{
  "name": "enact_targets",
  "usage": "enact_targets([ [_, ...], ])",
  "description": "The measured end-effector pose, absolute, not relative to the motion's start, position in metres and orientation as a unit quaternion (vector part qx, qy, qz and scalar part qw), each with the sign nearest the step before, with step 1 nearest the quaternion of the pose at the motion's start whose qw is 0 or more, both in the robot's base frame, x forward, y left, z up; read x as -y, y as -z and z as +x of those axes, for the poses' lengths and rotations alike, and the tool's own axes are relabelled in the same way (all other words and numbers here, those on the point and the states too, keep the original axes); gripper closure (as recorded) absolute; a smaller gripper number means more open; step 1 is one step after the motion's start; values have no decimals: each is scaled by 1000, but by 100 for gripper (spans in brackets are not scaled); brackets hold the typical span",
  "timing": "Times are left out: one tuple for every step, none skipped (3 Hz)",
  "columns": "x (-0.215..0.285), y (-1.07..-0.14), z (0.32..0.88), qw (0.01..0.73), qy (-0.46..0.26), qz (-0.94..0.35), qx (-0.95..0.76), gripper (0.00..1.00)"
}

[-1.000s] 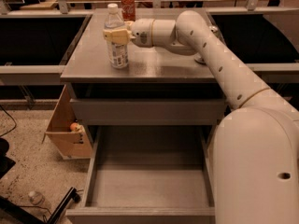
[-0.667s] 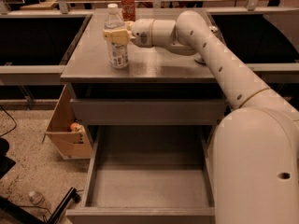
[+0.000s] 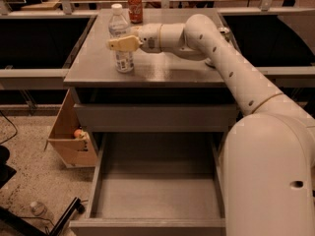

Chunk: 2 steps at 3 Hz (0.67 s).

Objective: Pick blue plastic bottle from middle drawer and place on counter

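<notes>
The blue plastic bottle (image 3: 123, 59), clear with a white cap and a pale label, stands upright on the counter (image 3: 167, 69) near its left edge. My gripper (image 3: 121, 43) reaches in from the right at label height and is open around the bottle, one yellowish finger (image 3: 119, 44) crossing in front of it. The middle drawer (image 3: 157, 193) is pulled out below, and its grey floor holds nothing.
An orange can (image 3: 135, 8) stands at the counter's back, behind the bottle. My arm (image 3: 231, 68) crosses the right half of the counter. A cardboard box (image 3: 69, 141) sits on the floor left of the cabinet. Dark bins flank the counter on both sides.
</notes>
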<state>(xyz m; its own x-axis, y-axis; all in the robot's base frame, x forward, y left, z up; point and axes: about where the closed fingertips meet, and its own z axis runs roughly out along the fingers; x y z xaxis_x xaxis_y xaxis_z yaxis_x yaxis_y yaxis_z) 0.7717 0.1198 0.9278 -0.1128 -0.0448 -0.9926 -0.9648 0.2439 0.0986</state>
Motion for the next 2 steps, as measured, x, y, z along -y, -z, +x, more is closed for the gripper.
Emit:
enact_targets([
  [-120, -928, 772, 515, -447, -423, -597, 0],
  [-120, -928, 772, 515, -447, -423, -597, 0],
])
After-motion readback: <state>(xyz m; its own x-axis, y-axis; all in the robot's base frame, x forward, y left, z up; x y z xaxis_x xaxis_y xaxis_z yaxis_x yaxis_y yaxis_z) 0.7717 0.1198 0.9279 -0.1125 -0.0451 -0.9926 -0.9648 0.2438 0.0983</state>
